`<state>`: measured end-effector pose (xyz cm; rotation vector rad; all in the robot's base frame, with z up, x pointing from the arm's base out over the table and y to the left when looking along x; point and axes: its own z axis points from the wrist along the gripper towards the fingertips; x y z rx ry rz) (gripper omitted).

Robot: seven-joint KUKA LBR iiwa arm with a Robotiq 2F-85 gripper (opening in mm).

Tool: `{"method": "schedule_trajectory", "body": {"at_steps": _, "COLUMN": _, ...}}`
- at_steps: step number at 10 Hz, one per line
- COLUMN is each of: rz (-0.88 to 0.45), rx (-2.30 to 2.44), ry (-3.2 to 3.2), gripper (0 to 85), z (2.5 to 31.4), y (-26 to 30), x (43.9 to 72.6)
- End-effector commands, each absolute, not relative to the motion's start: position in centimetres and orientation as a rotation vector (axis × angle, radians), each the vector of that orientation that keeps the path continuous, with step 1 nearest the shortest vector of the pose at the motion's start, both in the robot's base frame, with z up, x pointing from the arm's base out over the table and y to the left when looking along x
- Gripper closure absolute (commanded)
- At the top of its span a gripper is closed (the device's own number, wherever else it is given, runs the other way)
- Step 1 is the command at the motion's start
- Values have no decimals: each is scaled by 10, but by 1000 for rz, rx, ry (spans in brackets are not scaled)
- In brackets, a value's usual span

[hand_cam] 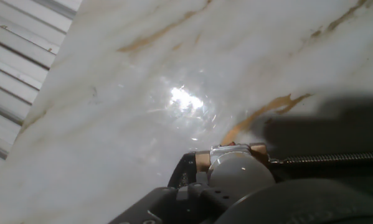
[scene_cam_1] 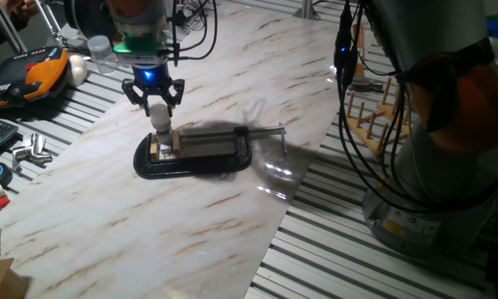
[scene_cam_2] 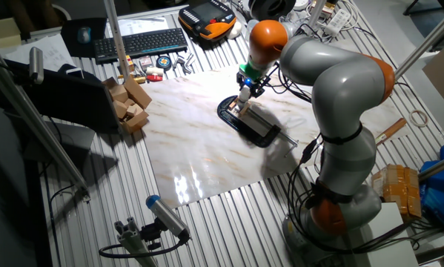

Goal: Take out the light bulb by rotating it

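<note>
Close under the hand camera, the light bulb point(hand_cam: 239, 174) stands clamped in a vise point(scene_cam_1: 200, 151) while the pincer point(scene_cam_1: 154, 101) grasps its globe, apparently mid-unscrewing; next, further twisting, then lifting.

The small round frosted white light bulb point(scene_cam_1: 160, 111) stands straight up with its round top pointing to the ceiling. Its bottom end sits between two little wooden blocks inside a black clamp that lies flat on a marble board. From the hand view, the bulb point(hand_cam: 239, 174) looks like a smooth pale ball.
</note>
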<state>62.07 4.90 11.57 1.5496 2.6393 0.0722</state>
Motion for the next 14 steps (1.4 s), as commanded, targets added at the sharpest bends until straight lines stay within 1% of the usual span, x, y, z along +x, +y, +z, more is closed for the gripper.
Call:
{"method": "schedule_trajectory", "body": {"at_steps": 1, "rz": 61, "rx": 1531, "ry": 2640, "gripper": 850, "z": 117, "y": 49, "x": 621}}
{"method": "schedule_trajectory", "body": {"at_steps": 6, "rz": 30, "rx": 1411, "ry": 2695, "gripper": 850, "z": 121, "y": 51, "x": 622}}
{"method": "schedule_trajectory", "body": {"at_steps": 11, "rz": -6, "rx": 1139, "ry": 2788, "gripper": 850, "z": 124, "y": 52, "x": 622}}
{"method": "schedule_trajectory", "body": {"at_steps": 14, "rz": -17, "rx": 897, "ry": 2867, "gripper": 850, "z": 125, "y": 52, "x": 621}}
